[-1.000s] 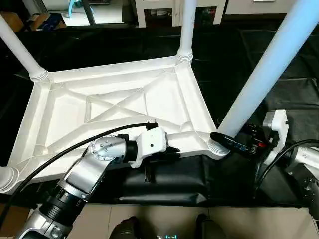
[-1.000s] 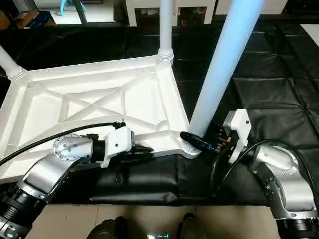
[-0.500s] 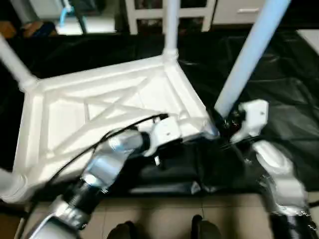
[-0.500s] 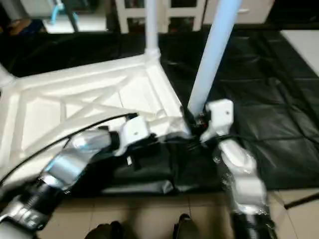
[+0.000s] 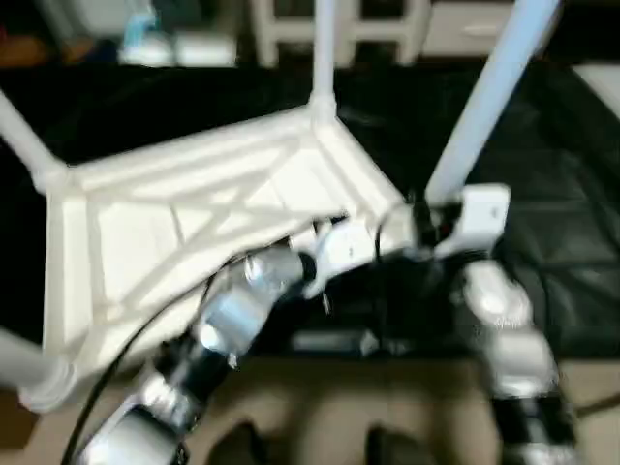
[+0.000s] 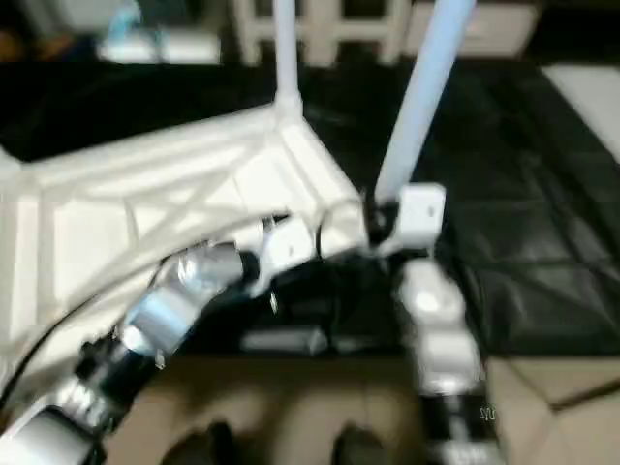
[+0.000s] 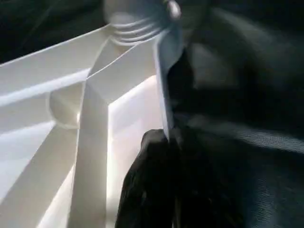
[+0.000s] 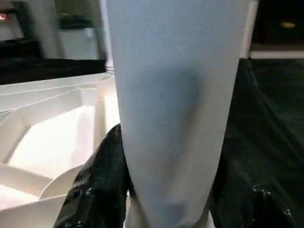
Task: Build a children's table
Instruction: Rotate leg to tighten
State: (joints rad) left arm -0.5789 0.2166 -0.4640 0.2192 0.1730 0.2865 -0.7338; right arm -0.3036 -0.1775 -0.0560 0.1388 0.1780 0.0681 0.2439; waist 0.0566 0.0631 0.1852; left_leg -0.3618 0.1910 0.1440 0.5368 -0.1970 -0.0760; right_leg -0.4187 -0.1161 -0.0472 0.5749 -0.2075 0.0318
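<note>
We see the table top [image 5: 184, 213] lying upside down on a black mat [image 6: 542, 194], ribbed underside up, legs standing in its corner sockets. Taking the top as landmark: our right gripper [image 8: 156, 190] sits at its near right corner, its black fingers [image 8: 97, 185] clamped around the base of the near right leg [image 5: 480, 107], just above the socket. Our left gripper [image 7: 159, 183] is at the top's near edge, just beside that same corner, jaws closed, pinching the thin white rim wall between them. Another leg [image 5: 323, 48] stands at the far right corner, one more [image 5: 24, 140] at the far left. White furniture [image 6: 320, 24] stands beyond the top's far side.
</note>
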